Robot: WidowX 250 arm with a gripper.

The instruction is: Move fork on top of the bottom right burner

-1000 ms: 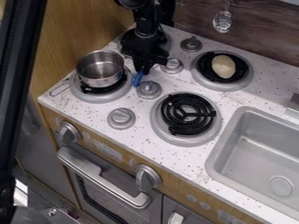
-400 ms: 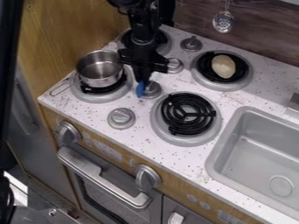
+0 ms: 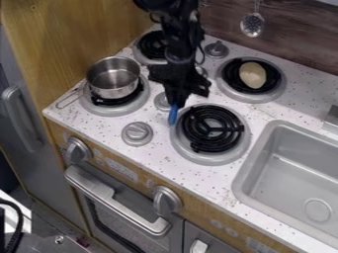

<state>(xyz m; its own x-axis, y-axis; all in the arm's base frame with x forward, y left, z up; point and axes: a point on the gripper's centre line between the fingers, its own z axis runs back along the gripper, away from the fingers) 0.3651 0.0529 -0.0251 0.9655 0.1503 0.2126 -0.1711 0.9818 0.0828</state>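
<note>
One gripper (image 3: pixel 176 101), fingers closed on one blue utensil (image 3: pixel 173 114), probably fork, at left edge of bottom right burner (image 3: pixel 212 131) (coil just beside it). Four burners on counter (image 3: pixel 168 165): one saucepan (image 3: pixel 112 79) on bottom left burner (image 3: pixel 114 110), one tan oval lump (image 3: pixel 252 75) on top right burner (image 3: pixel 231 78). One sink (image 3: pixel 290 173), one slotted spoon (image 3: pixel 251 24).

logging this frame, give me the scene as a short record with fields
held: slim blue fork, in the black two-finger gripper
target: bottom right burner, black coil in a silver ring
fork position: at the target's upper left edge, not on the coil; contact with the stove top can't be told
bottom left burner: round silver metal pot on it
top right burner: beige oval object on it
right side: grey rectangular sink
</note>
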